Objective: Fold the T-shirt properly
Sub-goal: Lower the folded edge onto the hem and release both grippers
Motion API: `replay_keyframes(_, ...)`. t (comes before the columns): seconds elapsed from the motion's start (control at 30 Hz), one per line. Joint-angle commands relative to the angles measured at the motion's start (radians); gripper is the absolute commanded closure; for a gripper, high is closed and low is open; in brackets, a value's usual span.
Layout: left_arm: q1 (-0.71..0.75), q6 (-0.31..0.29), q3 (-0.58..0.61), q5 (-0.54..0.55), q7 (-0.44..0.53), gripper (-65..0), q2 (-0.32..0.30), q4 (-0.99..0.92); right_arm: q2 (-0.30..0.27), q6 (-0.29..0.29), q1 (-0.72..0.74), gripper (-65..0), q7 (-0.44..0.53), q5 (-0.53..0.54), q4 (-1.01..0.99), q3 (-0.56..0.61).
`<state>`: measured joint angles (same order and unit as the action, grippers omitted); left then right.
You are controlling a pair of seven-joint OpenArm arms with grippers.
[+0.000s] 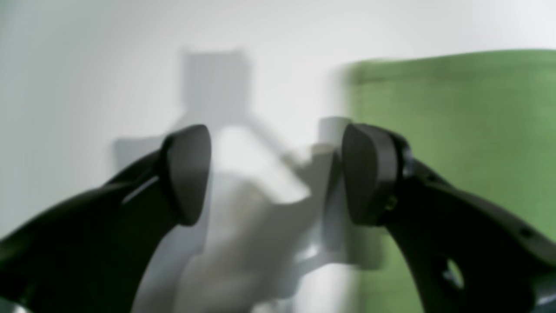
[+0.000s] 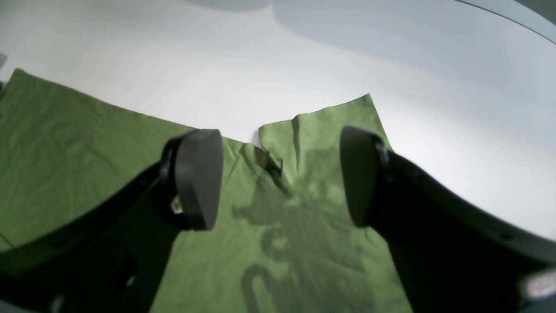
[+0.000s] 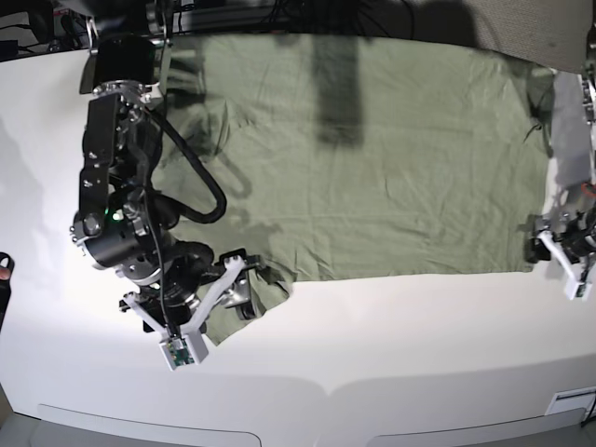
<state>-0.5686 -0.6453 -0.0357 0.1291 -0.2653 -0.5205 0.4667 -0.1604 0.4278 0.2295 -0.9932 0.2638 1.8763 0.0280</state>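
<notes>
Careful: both tools gape, holding nothing; your right tool (image 2: 280, 176) hangs over the shirt (image 3: 372, 158) sleeve; your left tool (image 1: 276, 174) sits beside the hem and could pinch bare surface (image 3: 372, 335).

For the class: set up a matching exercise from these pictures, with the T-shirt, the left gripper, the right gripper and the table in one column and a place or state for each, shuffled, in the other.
Column one:
1. T-shirt
2. left gripper
3. right gripper
4. table

Column two:
A. open above a sleeve
B. white, with cloth lying on it
C. spread flat, green
D. open beside the cloth's edge, over bare white surface

Pairs: 1-C, 2-D, 3-A, 4-B
</notes>
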Motion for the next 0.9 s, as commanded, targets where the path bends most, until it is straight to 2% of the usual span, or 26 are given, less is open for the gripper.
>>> replay_keyframes(0.0,-0.039,-0.038,-0.003,0.035,0.011,-45.1,-0.019,0.016,-0.003,0.003,0.024,-41.6,0.013,0.005,0.014,-0.002)
replay_keyframes(0.13,-0.055,-0.053,-0.003,0.024,-0.041,-45.1,0.008,0.016,-0.003,0.003,0.023,-41.6,-0.039,0.005,0.014,-0.003)
replay_keyframes(0.33,-0.042,-0.053,-0.003,0.020,-0.127,-45.1,0.023,0.016,-0.003,0.003,0.022,-41.6,-0.056,0.006,0.015,-0.003)
replay_keyframes(0.4,-0.040,-0.053,-0.003,0.056,-0.169,-45.1,0.022,0.016,-0.003,0.003,0.022,-41.6,-0.056,0.005,0.015,-0.003)
replay_keyframes(0.53,-0.041,-0.053,-0.003,0.206,-0.265,-45.1,0.022,0.016,-0.003,0.003,0.022,-41.6,-0.057,0.005,0.015,-0.003)
replay_keyframes(0.67,-0.047,-0.053,-0.003,0.247,-0.340,-45.1,0.021,0.017,-0.003,0.003,0.023,-41.6,-0.056,0.005,0.015,-0.003)
replay_keyframes(0.73,-0.047,-0.053,-0.003,0.237,-0.325,-45.1,0.021,0.017,-0.003,0.003,0.023,-41.6,-0.056,0.005,0.015,-0.003)
replay_keyframes(0.83,-0.047,-0.053,-0.003,0.148,-0.141,-45.1,0.018,0.017,-0.003,0.003,0.022,-41.6,-0.062,0.006,0.015,-0.003)
replay_keyframes(0.87,-0.047,0.009,-0.003,0.099,-0.080,-45.1,0.020,0.017,-0.003,0.003,0.022,-41.6,-0.067,0.005,0.015,-0.003)
